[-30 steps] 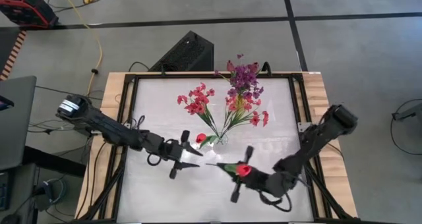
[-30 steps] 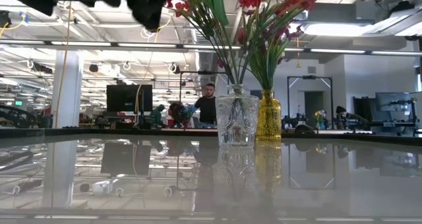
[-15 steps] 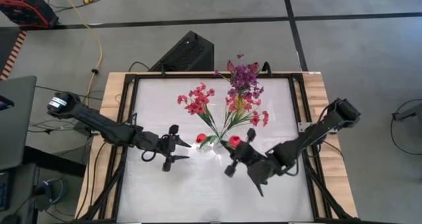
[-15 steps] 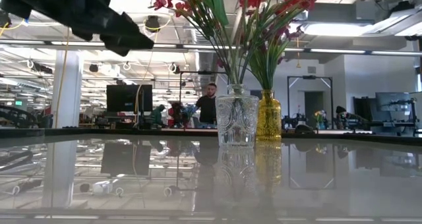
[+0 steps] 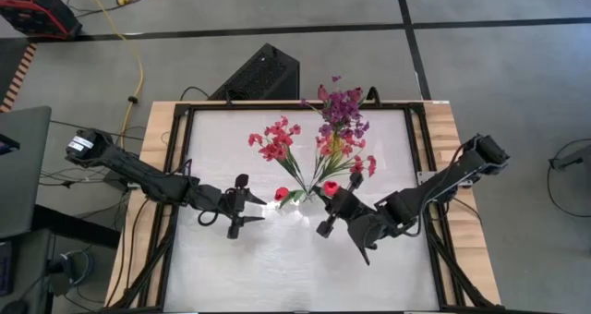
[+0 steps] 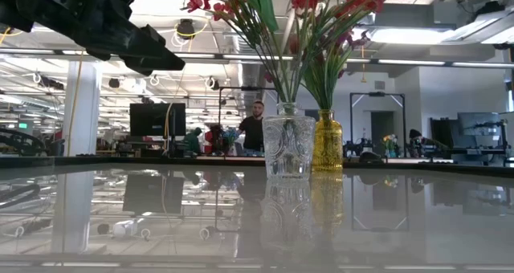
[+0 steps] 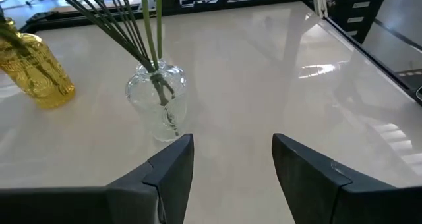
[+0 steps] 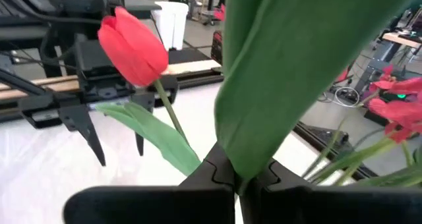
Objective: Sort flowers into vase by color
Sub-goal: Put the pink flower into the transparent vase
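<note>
Showing a white bench [image 5: 231, 268] from above, the scene has two dark robot arms reaching toward its middle, where a clear glass vase [image 6: 288, 147] of red flowers [image 5: 274, 140] stands just in front of an amber vase [image 6: 327, 140] holding purple flowers [image 5: 342, 106]. The step in hand looks like delivering one more red bloom to the clear vase. The right tool [image 5: 334, 210] is clamped shut on the stalk of a red tulip [image 5: 330, 187], whose bud sits just beside the clear vase's bunch; the right wrist view shows the closed fingers [image 8: 198, 181] pinching stalk and leaf, with the held bud out of view. The left tool [image 5: 247, 208] waits on the other side of the vase, near it, its fingers [image 7: 168, 171] parted and holding nothing. Another red bud [image 5: 282, 194] already sits at the vase mouth. Next, the right arm likely needs to stand the stalk upright, steer its tip into the narrow neck, then let go without disturbing the stems already there.
</note>
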Controlling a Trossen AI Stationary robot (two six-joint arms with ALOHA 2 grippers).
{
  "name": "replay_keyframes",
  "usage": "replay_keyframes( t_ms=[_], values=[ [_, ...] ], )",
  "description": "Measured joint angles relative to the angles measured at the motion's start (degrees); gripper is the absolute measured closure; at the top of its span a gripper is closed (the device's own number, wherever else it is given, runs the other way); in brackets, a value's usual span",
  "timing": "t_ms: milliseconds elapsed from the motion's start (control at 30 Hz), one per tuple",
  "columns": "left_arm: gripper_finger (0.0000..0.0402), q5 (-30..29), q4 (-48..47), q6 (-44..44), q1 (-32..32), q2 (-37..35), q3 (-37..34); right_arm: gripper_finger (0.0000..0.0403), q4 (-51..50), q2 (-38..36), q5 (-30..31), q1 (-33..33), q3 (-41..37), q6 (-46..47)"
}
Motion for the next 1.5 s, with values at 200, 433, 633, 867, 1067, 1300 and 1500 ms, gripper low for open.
replay_keyframes(
  t_ms=[200, 433, 633, 867, 1067, 1300, 1500],
  values=[
    [0.0207, 0.0, 0.3, 0.4, 0.1, 0.0, 0.0, 0.038, -0.4, -0.8, 0.8, -0.4, 0.0, -0.4],
    [0.0207, 0.0, 0.3, 0.1, 0.3, 0.0, 0.0, 0.0375, -0.6, -0.8, -1.9, -2.9, 0.0, -0.3],
    [0.0207, 0.0, 0.2, 0.0, 0.3, 0.0, 0.0, 0.0379, -0.5, -0.8, -2.6, -4.2, 0.0, -0.4],
    [0.0207, 0.0, 0.1, 0.3, 0.3, 0.0, 0.0, 0.0375, -0.2, -0.8, -2.7, -4.5, 0.0, -0.4],
    [0.0207, 0.0, 0.0, 0.6, 0.3, 0.0, 0.0, 0.0378, 2.3, -0.7, -6.8, -4.4, 0.0, -0.1],
    [0.0207, 0.0, -1.3, -0.4, 0.3, 0.0, 0.0, 0.0378, 2.3, -0.7, -7.3, -4.5, 0.0, 0.5],
    [0.0207, 0.0, -1.6, -0.6, 0.3, 0.0, 0.0, 0.0378, 1.2, -0.7, -7.5, -5.9, 0.0, 0.9]
  ],
)
